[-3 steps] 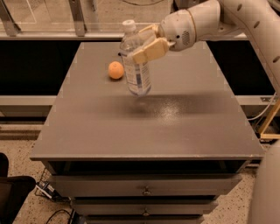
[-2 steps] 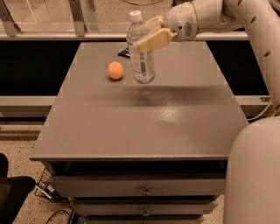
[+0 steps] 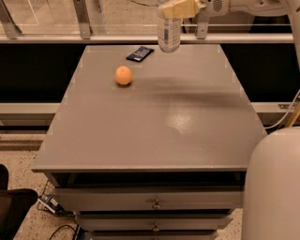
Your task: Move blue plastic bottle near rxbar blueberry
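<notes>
At twelve o'clock, over the far edge of the table [image 3: 187, 140], I have the gripper [image 3: 177, 8] with its jaws clamped on the upper body of the blue plastic bottle [image 3: 168, 33], which hangs upright, clear of the surface. The rxbar blueberry [image 3: 139, 53] lies flat at about eight o'clock from the bottle, near it. An orange [image 3: 123, 75] sits further out toward seven. I judge the bottle light, thin-walled and smooth, so it would dent under a hard squeeze and slip under a weak one. A high hold near the stiffer shoulder seems right, though the base may swing.
</notes>
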Motion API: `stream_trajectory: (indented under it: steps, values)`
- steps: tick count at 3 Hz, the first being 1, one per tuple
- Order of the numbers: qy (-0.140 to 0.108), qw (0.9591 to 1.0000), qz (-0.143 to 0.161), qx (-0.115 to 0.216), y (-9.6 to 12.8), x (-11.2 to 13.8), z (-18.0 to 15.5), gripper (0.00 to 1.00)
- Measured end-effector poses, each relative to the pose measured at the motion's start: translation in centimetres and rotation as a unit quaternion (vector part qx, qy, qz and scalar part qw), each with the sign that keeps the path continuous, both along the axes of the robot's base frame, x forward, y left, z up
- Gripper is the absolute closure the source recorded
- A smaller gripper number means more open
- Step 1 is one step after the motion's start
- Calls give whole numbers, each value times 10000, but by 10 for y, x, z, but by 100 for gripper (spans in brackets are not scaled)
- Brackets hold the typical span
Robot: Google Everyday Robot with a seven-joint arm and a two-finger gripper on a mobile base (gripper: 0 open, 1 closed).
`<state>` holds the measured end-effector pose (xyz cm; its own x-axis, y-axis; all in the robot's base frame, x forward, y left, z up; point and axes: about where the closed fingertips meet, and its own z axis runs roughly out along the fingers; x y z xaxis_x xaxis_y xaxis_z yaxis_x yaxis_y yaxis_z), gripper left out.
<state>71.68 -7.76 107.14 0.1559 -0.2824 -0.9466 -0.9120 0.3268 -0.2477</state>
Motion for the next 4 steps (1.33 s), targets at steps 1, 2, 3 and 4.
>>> stream_trajectory:
  steps: [1,2,3,4]
  values:
    - [18,9989,-472,-73,-11,13,-1,100]
    - [18,9989,-472,-72,-10,13,-1,100]
    - [25,9984,-566,-47,1,29,-14,100]
    - [-32,9972,-747,-12,12,59,-34,100]
